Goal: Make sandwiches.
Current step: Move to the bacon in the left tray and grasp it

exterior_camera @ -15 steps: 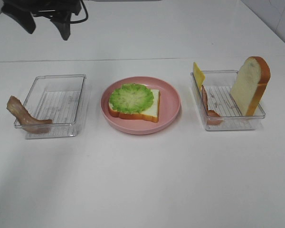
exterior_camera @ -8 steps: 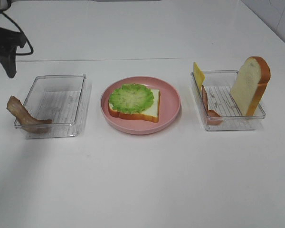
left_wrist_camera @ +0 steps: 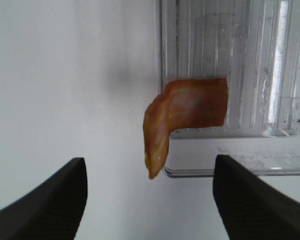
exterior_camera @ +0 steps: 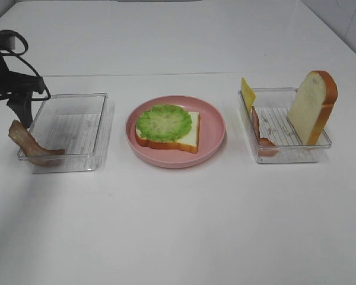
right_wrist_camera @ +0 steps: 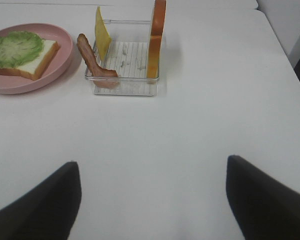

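Left gripper (left_wrist_camera: 149, 164) hung spread wide, empty; reckon it needed to straddle the bacon strip (left_wrist_camera: 190, 107) at the tray's (exterior_camera: 104, 127) 8 o'clock corner.

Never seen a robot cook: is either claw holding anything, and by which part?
Nothing is held. The left gripper is open above the bacon strip; the right gripper is open too.

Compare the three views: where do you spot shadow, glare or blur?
Exterior high: even, bright light, with faint grey shading over the table at lower left. Left wrist: the bacon strip looks slightly soft, and a glare streak runs along the clear tray. Right wrist: the pink plate is sharp.
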Robot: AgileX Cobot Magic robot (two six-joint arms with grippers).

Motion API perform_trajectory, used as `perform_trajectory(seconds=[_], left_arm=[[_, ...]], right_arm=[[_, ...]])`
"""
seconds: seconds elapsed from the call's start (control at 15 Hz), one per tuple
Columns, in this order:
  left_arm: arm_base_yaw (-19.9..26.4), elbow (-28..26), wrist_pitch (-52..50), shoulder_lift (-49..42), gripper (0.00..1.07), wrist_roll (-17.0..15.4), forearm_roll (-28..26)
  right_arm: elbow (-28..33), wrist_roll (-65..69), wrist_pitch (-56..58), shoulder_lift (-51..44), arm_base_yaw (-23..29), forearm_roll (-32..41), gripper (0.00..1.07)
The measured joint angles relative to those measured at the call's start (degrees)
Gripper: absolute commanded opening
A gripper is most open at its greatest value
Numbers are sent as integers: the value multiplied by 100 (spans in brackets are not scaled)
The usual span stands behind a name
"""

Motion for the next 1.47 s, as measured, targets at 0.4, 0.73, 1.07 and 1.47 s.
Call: perform_trajectory(seconds=[0.4, 0.73, 1.07, 1.47], left_arm=[[0, 0, -223, 493, 54, 0, -29], [0, 0, -487, 498, 22, 0, -143], [0, 0, -607, 498, 0, 0, -355], [0, -97, -596, 246, 0, 269, -745]], right_arm=[[0, 0, 0, 0, 0, 0, 76], [0, 0, 0, 0, 0, 0, 76], [0, 0, 0, 0, 0, 0, 76], [0, 0, 0, 0, 0, 0, 76]])
